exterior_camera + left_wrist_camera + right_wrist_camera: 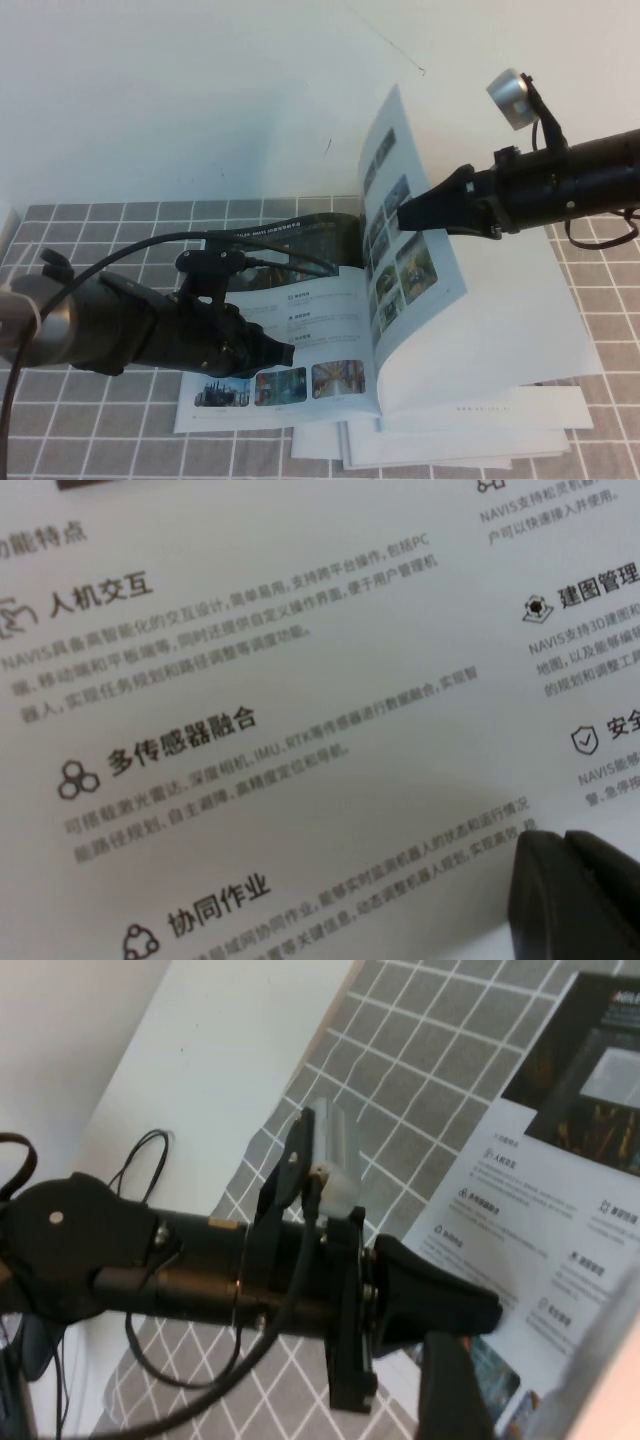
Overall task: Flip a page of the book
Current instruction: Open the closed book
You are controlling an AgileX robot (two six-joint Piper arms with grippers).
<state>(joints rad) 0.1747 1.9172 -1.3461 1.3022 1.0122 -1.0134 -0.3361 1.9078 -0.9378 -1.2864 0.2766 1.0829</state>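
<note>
A large glossy catalogue, the book [300, 330], lies open near the middle of a tabletop [90, 225] covered in a grey cloth with a white grid. It rests on a stack of white booklets [450, 440] that stick out toward the near edge.

The left-hand sheet [320, 310] lies flat. It carries a dark banner at its far end, columns of text and a row of small colour photos along its near edge. Seen close from the left wrist, its headings are Chinese, among them 人机交互, 多传感器融合 and 协同作业, and the word NAVIS appears in the small print.

The page [400, 225] stands almost upright over the spine, its photo grid facing the left edge of the tabletop.

The right tool [405, 215] reaches in from the right edge, its tips open beside the page, partway up.

The left tool [285, 352] comes in from the left edge and rests its narrowed dark tips on the flat sheet, just above the photo row.

A plain white wall [200, 90] rises behind the far edge.
</note>
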